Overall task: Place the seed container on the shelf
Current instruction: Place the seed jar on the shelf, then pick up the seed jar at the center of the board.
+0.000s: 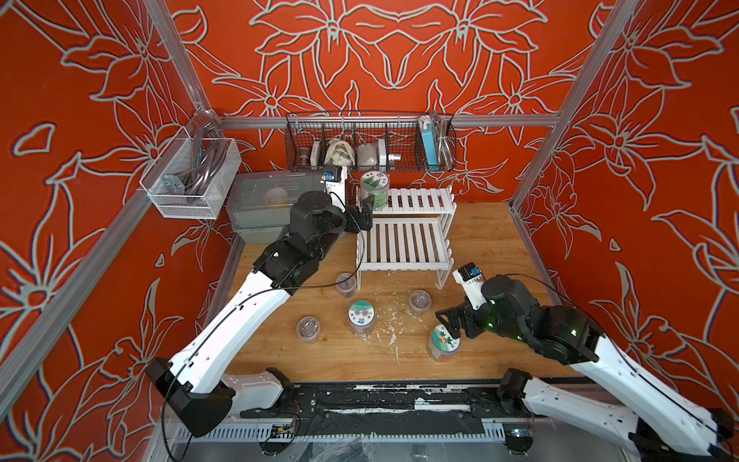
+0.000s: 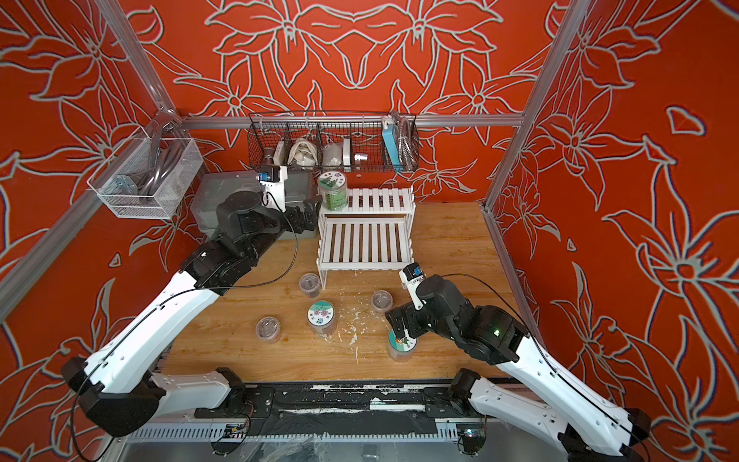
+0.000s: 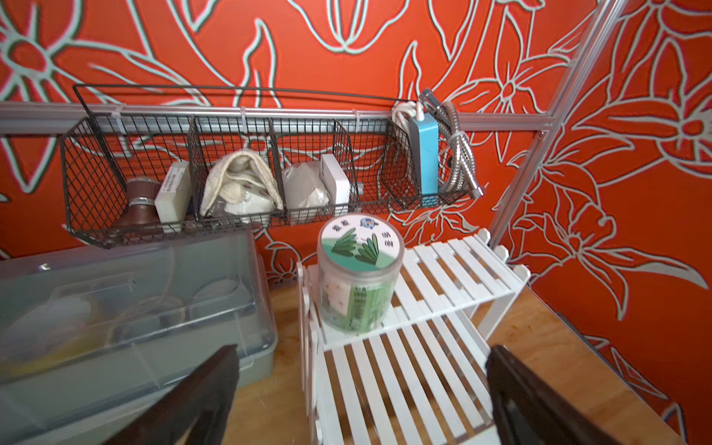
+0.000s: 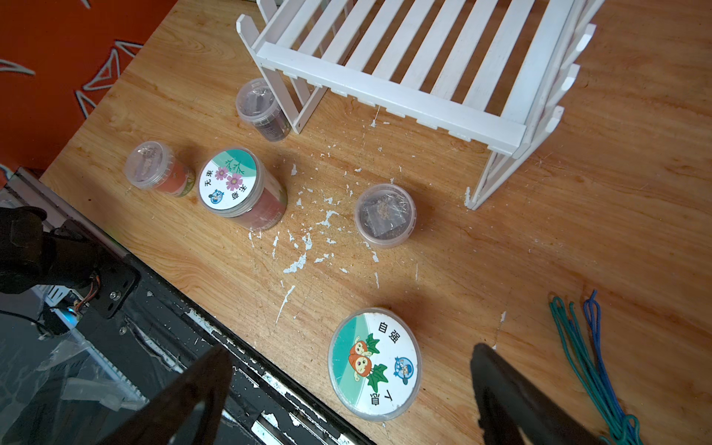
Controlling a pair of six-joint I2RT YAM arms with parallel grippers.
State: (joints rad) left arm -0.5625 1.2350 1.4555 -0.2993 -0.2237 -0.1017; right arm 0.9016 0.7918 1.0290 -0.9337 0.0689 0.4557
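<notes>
Nearest me, the right gripper [image 1: 448,323] is hovering, jaws spread wide and empty, over the clear round plastic seed container with the orange-cartoon lid [image 4: 374,364], which is standing on the wooden table [image 4: 578,231]. I'd say it should be sinking straight down, jaws straddling the wall below the lid, before squeezing. Farther back, the left gripper [image 1: 366,216] is gaping empty beside a green-labelled clear jar [image 3: 360,277] sitting on the upper step of the white slatted two-tier shelf [image 3: 435,269].

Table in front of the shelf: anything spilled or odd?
Yes. White flakes lie scattered on the table between the jars, in front of the shelf; they look like chipped paint. All jars stand upright.
</notes>
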